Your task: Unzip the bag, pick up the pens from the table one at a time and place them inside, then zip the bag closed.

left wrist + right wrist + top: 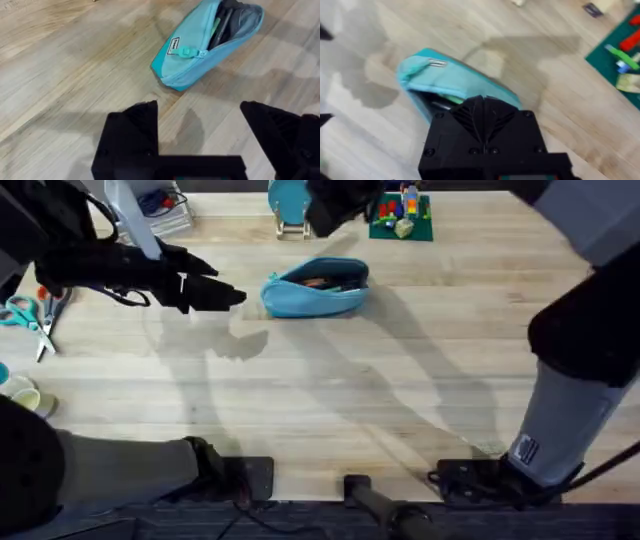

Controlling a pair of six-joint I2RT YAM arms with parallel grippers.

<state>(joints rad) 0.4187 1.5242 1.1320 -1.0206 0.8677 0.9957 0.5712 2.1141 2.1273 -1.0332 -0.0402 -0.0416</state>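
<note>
Pens (226, 26) lie inside the open bag (315, 288) at the table's (330, 400) far middle, so zipping remains. My left gripper (200, 132) hovers beside it, spread wide and empty; my right gripper (492, 125) looks closed above it. Next I pinch the pull tab (187, 51).

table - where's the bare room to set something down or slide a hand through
The widest bare stretch of the table runs from the bag toward the arm bases. A smaller bare strip lies to the right of the bag, below the green mat. It is crowded along the far edge around the teal disc, and at the left by the scissors and the open left gripper.
</note>
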